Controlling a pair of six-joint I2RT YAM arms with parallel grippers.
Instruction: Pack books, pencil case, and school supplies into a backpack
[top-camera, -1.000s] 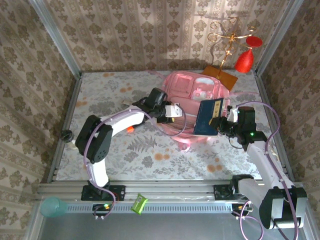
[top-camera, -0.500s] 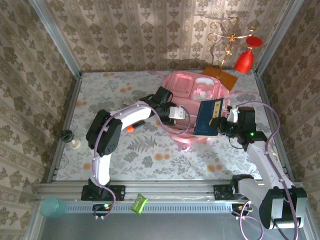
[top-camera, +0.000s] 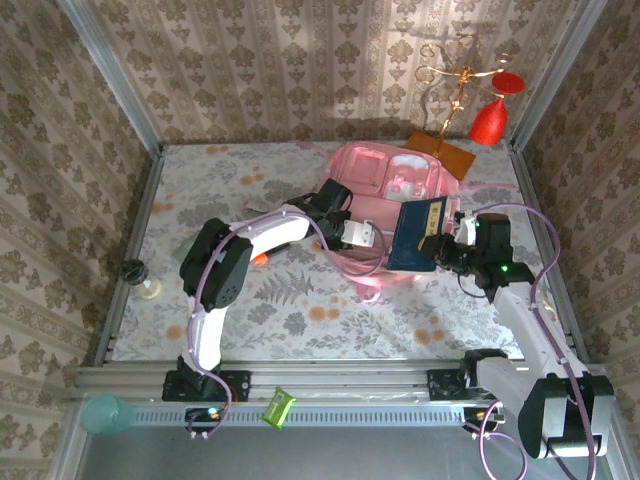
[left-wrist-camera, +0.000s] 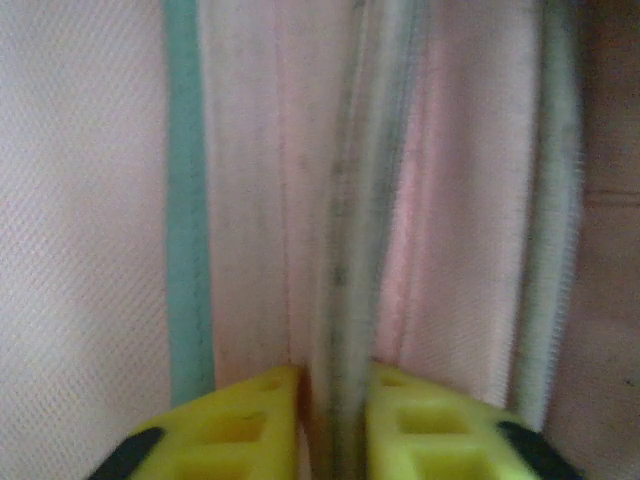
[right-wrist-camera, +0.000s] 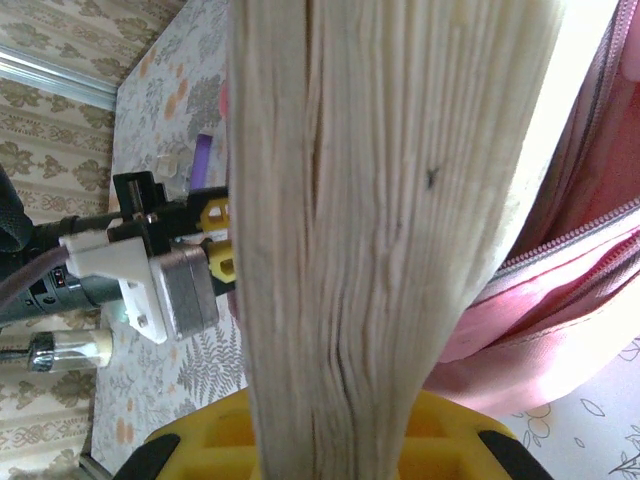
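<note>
On the near metal rail lie a small crumpled green packet (top-camera: 279, 409) and a teal plastic cup (top-camera: 103, 412). Beyond them the bench (top-camera: 300, 305) is covered with a pale cloth printed with leaves and orange flowers.

At the right, the right jaws are clenched on the navy book (top-camera: 418, 236), which is held on edge over the near right part of the backpack (top-camera: 365, 170). In the right wrist view its cream page block (right-wrist-camera: 390, 230) looks fibrous and slightly wavy, rising between yellow plastic fingers (right-wrist-camera: 200, 445).

The left jaws reach in from the left and pinch a raised, stitched fold of the backpack's woven pink fabric (left-wrist-camera: 430, 250), with a teal piping strip (left-wrist-camera: 187, 200) beside it.

A short orange-tipped pen (top-camera: 260, 258) lies by the left arm, and a purple pen (right-wrist-camera: 203, 160) lies on the cloth.

The soft, rounded backpack lies right of centre toward the far side. Behind it stand a flat orange base (top-camera: 442, 152) and a curled gilt wire stand with red ornaments (top-camera: 488, 120).
</note>
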